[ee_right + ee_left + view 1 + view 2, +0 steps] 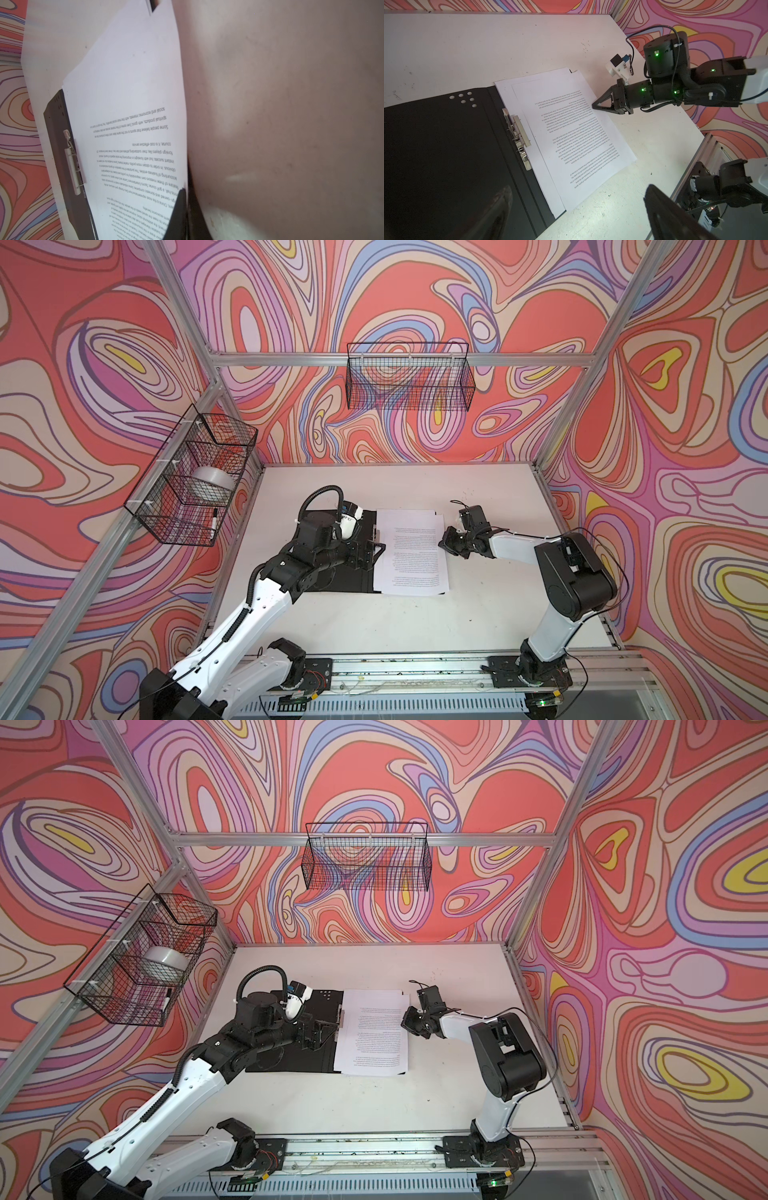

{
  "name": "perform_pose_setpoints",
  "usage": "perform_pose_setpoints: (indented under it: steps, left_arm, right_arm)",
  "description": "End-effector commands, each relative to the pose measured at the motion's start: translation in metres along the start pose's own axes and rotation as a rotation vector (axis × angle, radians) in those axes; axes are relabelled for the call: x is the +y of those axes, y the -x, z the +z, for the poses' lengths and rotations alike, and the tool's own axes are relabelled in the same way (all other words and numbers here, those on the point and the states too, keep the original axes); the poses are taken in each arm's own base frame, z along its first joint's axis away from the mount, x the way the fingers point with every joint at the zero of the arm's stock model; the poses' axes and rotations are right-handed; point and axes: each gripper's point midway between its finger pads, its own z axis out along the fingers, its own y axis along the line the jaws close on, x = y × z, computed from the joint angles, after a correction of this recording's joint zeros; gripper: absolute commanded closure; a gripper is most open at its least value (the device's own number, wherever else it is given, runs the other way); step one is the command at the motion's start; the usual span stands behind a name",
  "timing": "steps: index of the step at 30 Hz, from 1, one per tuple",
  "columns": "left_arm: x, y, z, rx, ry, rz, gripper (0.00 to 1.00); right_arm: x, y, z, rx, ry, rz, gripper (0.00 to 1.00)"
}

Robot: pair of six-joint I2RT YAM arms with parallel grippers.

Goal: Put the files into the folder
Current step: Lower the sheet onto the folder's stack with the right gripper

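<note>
Left of the flat, open, black-faced cardboard folder [446, 145], one black wire basket [174, 526] holds a grey tape roll [210, 487] and a marker [214, 524]; a second wire basket [409, 385] hangs behind the folder. The left arm [266, 597] hides much of the folder's left flap; the left gripper [372, 549] hangs above the folder's middle, spread wide, empty. One silver metal clip [519, 133] sits at the folder's spine. At least two white printed paper files [571, 135] overlap its right flap. The right gripper [593, 106], closed, meets their right edge.
</note>
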Motion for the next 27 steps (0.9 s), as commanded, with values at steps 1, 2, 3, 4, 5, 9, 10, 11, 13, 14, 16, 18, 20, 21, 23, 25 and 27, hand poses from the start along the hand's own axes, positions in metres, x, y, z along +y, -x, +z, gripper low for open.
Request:
perform_pose_setpoints:
  steps: [1, 2, 3, 4, 5, 9, 10, 11, 13, 14, 16, 18, 20, 21, 23, 25, 27]
  left_arm:
    - [0.001, 0.0, 0.003, -0.002, -0.014, -0.008, 0.0]
    - [0.001, 0.0, 0.003, -0.002, -0.013, -0.009, 0.0]
    - [0.001, -0.001, 0.003, -0.001, -0.013, -0.009, 0.0]
    - [0.002, -0.001, 0.003, -0.001, -0.014, -0.01, 0.0]
    - [0.002, 0.0, 0.003, -0.002, -0.015, -0.011, 0.0]
    - [0.002, 0.0, 0.004, -0.001, -0.021, -0.019, 0.0]
    - [0.002, 0.0, 0.004, 0.001, -0.023, -0.022, 0.0]
    - [0.002, 0.0, 0.005, 0.002, -0.024, -0.023, 0.0]
    - [0.002, 0.0, 0.005, 0.003, -0.025, -0.025, 0.0]
    - [0.003, 0.0, 0.004, 0.0, -0.024, -0.026, 0.0]
    - [0.003, 0.0, 0.004, 0.001, -0.025, -0.028, 0.0]
    - [0.002, 0.0, 0.004, 0.0, -0.028, -0.029, 0.0]
    - [0.002, 0.0, 0.005, 0.001, -0.032, -0.031, 0.0]
    - [0.001, 0.0, 0.005, 0.001, -0.033, -0.03, 0.0]
    - [0.002, 0.0, 0.005, 0.002, -0.033, -0.033, 0.0]
    - [0.002, 0.0, 0.005, 0.001, -0.035, -0.035, 0.0]
    - [0.001, 0.0, 0.005, 0.001, -0.038, -0.035, 0.0]
  right_arm:
    - [0.011, 0.012, -0.003, -0.029, 0.001, -0.057, 1.0]
    - [0.012, 0.011, -0.003, -0.026, 0.001, -0.056, 1.0]
    - [0.014, 0.01, -0.003, -0.021, 0.005, -0.056, 1.0]
    - [0.016, 0.01, -0.003, -0.019, 0.01, -0.061, 1.0]
    - [0.018, 0.009, -0.003, -0.019, 0.012, -0.064, 1.0]
    - [0.023, 0.008, 0.004, -0.001, 0.018, -0.085, 1.0]
    - [0.025, 0.007, 0.006, 0.004, 0.015, -0.097, 1.0]
    - [0.026, 0.007, 0.007, 0.007, 0.01, -0.108, 1.0]
    - [0.026, 0.006, 0.009, 0.012, 0.002, -0.118, 1.0]
    - [0.024, 0.006, 0.01, 0.013, -0.007, -0.121, 1.0]
    - [0.024, 0.006, 0.01, 0.014, -0.011, -0.127, 1.0]
    - [0.024, 0.005, 0.011, 0.022, -0.011, -0.126, 1.0]
    - [0.025, 0.003, 0.013, 0.029, -0.007, -0.124, 1.0]
    - [0.026, 0.003, 0.013, 0.028, -0.006, -0.127, 1.0]
    - [0.026, 0.003, 0.013, 0.029, -0.007, -0.125, 1.0]
    - [0.029, 0.003, 0.013, 0.028, -0.001, -0.129, 1.0]
    - [0.03, 0.002, 0.016, 0.032, -0.003, -0.124, 1.0]
